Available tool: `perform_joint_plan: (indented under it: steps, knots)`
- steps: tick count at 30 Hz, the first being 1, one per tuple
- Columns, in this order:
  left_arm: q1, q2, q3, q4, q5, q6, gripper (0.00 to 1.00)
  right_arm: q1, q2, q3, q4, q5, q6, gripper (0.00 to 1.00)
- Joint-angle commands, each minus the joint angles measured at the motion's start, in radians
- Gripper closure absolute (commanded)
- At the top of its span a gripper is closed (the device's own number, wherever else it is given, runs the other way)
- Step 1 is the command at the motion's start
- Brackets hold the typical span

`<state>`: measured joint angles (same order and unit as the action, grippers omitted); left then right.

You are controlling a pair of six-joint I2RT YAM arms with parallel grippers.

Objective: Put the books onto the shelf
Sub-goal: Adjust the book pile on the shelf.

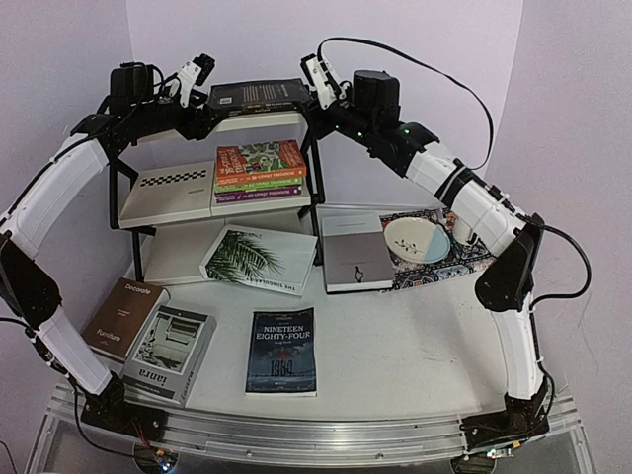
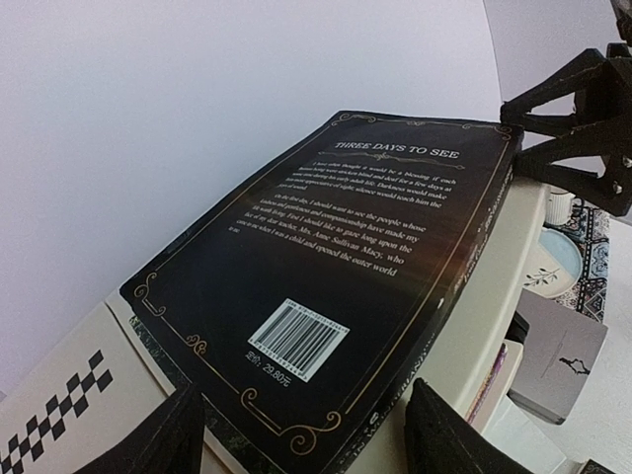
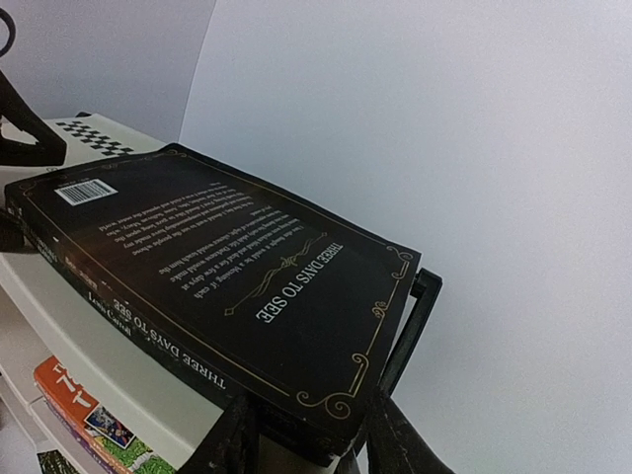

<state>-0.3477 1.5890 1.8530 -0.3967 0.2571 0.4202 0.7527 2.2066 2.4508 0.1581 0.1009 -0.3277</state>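
Note:
A black book (image 1: pixel 259 95), "Three Days to See" (image 2: pixel 346 257), lies back cover up on another dark book on the top tier of the shelf (image 1: pixel 163 193). My left gripper (image 2: pixel 308 434) stands open at its left end, fingers (image 2: pixel 173 434) either side of the barcode corner and apart from it. At the opposite corner my right gripper (image 3: pixel 314 444) is shut on the book (image 3: pixel 217 267). From above, both grippers (image 1: pixel 197 71) (image 1: pixel 318 74) flank the book. A stack of colourful paperbacks (image 1: pixel 260 168) lies on the middle tier.
A white palm-leaf book (image 1: pixel 259 259) lies on the bottom tier of the shelf. On the table lie a grey book (image 1: pixel 355 252), a brown book (image 1: pixel 123 316), a grey-white book (image 1: pixel 170 353) and "Nineteen Eighty-Four" (image 1: pixel 282 351). A bowl (image 1: pixel 417 239) sits on a patterned placemat (image 1: pixel 464 259) at the right. The wall stands close behind the shelf.

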Motion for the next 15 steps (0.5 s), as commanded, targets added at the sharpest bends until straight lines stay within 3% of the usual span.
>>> perform_joint_plan:
  steps: [1, 8, 11, 15]
  knots:
    - [0.001, -0.026, 0.034, 0.041, -0.016, 0.006, 0.29, -0.005, -0.014, 0.008, 0.069, -0.016, 0.016, 0.6]
    - [0.001, -0.12, -0.017, 0.042, -0.016, -0.02, 0.09, -0.005, -0.161, -0.165, 0.092, -0.006, 0.045, 0.38]
    - [0.001, -0.184, -0.057, 0.05, -0.032, -0.048, 0.03, -0.003, -0.247, -0.271, 0.095, -0.009, 0.061, 0.28]
    - [0.001, -0.237, -0.087, 0.064, -0.079, -0.171, 0.03, -0.004, -0.366, -0.417, 0.096, -0.028, 0.105, 0.22]
